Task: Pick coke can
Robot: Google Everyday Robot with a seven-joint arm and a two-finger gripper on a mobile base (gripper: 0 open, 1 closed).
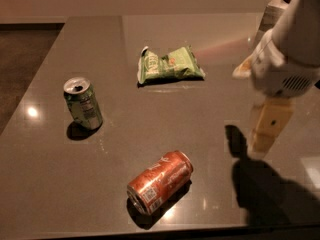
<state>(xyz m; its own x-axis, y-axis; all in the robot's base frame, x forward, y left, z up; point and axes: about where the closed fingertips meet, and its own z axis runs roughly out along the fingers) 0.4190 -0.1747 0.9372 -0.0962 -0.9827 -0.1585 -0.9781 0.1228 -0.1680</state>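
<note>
The coke can (160,181), red-orange with white script and a white barcode label, lies on its side on the dark grey table (150,119) near the front edge, its silver end facing front-left. My gripper (270,126) hangs from the white arm (292,49) at the right. It is above the table, to the right of the coke can and a little farther back, well apart from it. It holds nothing that I can see. Its shadow falls on the table at the lower right.
A green can (83,103) stands upright at the left. A green snack bag (170,64) lies flat at the back centre. A pale box (272,11) sits at the far right corner. The table's front edge runs just below the coke can.
</note>
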